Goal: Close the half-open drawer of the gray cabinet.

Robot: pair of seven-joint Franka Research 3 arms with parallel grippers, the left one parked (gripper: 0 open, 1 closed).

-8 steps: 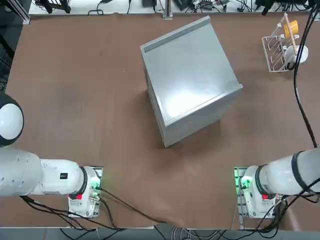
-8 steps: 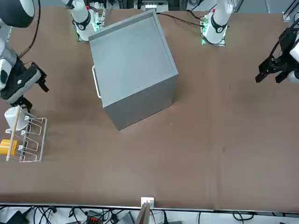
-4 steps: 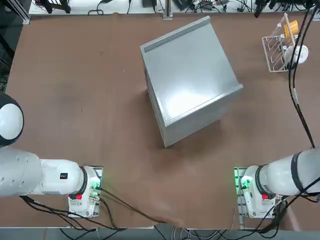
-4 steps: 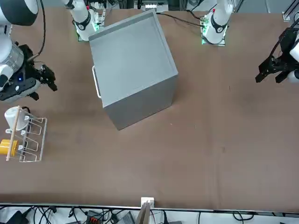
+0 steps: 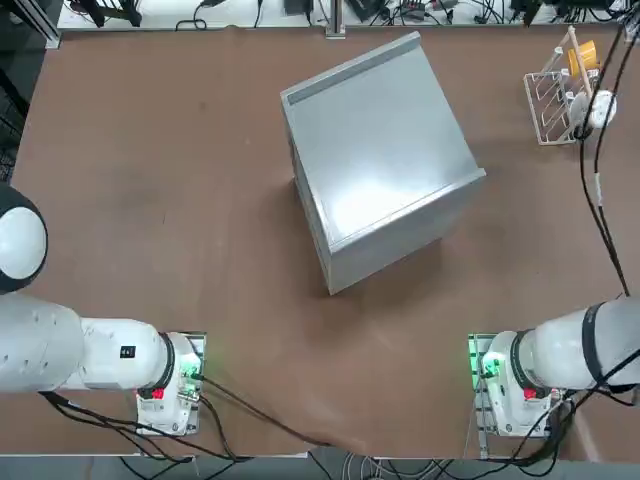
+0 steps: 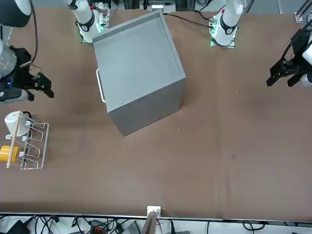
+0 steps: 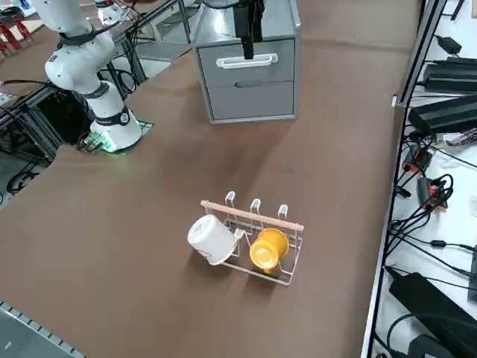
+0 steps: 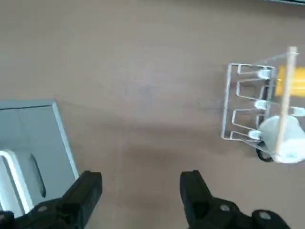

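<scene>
Across the brown bench [image 5: 230, 350], a gray cabinet [image 5: 390, 140] stands around the middle, its handled upper drawer [image 7: 223, 76] flush in its side. A white rack [image 7: 294, 257] occupies the far right corner; the right pincer [image 8: 140, 179] hovers open, empty, above two mugs' level.

No text, label, brand, number or sign can be read.
</scene>
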